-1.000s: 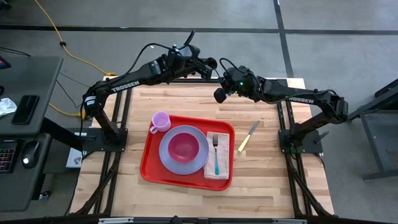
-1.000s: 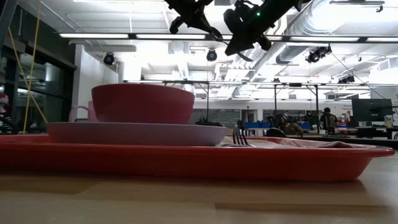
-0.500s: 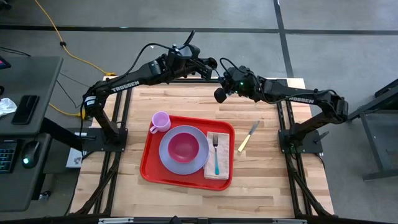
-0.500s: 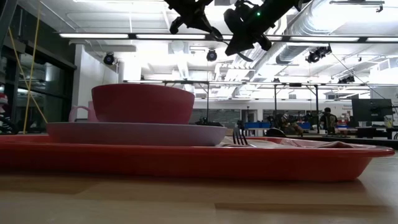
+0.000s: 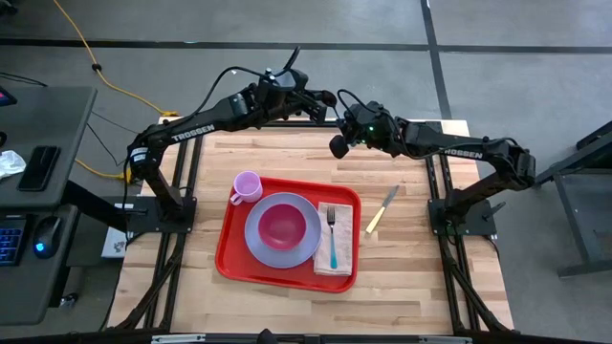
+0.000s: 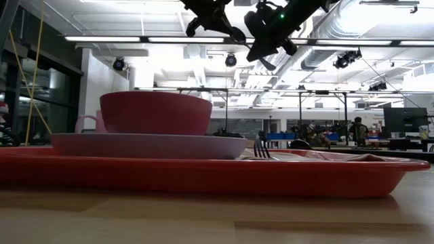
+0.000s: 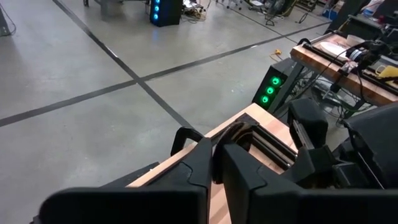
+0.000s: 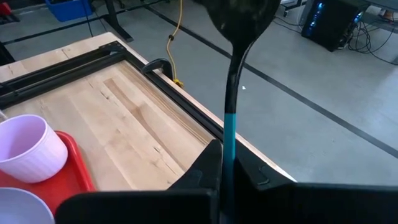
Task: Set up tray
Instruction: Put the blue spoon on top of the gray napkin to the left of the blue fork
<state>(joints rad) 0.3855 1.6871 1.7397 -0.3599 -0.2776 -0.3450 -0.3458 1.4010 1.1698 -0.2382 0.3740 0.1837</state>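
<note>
The red tray (image 5: 229,260) lies mid-table and carries a lavender plate (image 5: 256,244) with a red bowl (image 5: 282,225), a lavender cup (image 5: 247,185) and a napkin (image 5: 342,266) with a teal-handled fork (image 5: 333,239) on top. Both arms meet high above the table's far edge. My right gripper (image 8: 225,149) is shut on a spoon (image 8: 231,93) with a dark bowl and a teal handle. My left gripper (image 7: 217,146) hovers just beside it (image 5: 325,100), a narrow gap between its fingers, with the spoon's dark bowl still between them. My right gripper pinches the spoon's teal handle (image 8: 230,134) between its two fingers. The spoon runs along the fingers and sticks out past their tips, its dark bowl (image 8: 239,15) farthest out. It is lifted clear, high above the far part of the table (image 5: 338,146).
A knife (image 5: 382,208) with a pale handle lies on the bare wood to the right of the tray. Bare tabletop runs between the tray and the far edge. A desk with a keyboard and a mouse stands beyond the left edge.
</note>
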